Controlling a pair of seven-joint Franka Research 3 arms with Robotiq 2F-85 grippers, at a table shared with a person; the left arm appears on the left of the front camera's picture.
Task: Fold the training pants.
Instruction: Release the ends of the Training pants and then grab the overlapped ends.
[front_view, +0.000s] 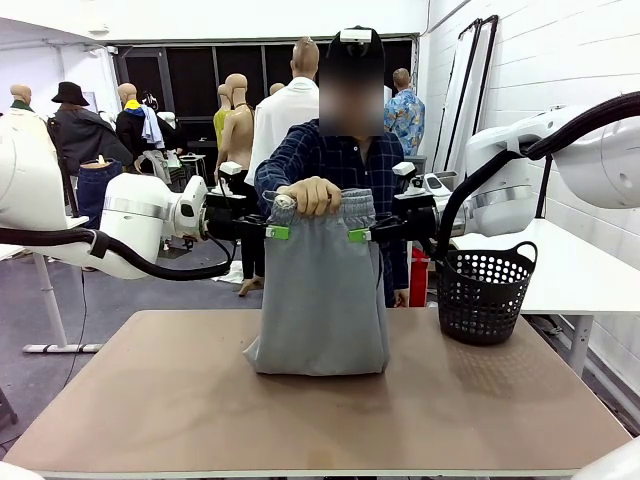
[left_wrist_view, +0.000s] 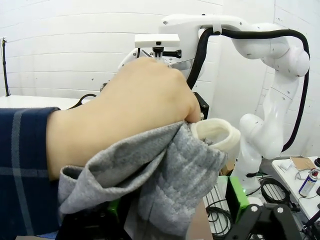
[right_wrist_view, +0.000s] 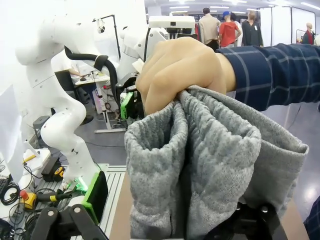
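Observation:
The light grey training pants (front_view: 320, 300) hang doubled over in the middle, and their lower fold rests on the table (front_view: 150, 400). A person's hand (front_view: 310, 195) grips the bunched waistband from above. My left gripper (front_view: 272, 232) is at the waistband's left edge and my right gripper (front_view: 362, 236) at its right edge. In the left wrist view the left gripper (left_wrist_view: 175, 210) is open, with cloth (left_wrist_view: 165, 175) lying between its spread fingers (left_wrist_view: 237, 192). In the right wrist view the right gripper (right_wrist_view: 175, 215) is also open. One green pad (right_wrist_view: 95, 192) stands clear of the fabric (right_wrist_view: 200, 160).
A black perforated basket (front_view: 485, 295) stands at the table's right rear corner. The person stands right behind the far edge, with a plaid sleeve (right_wrist_view: 270, 70) reaching over the pants. The brown tabletop in front of the pants is bare.

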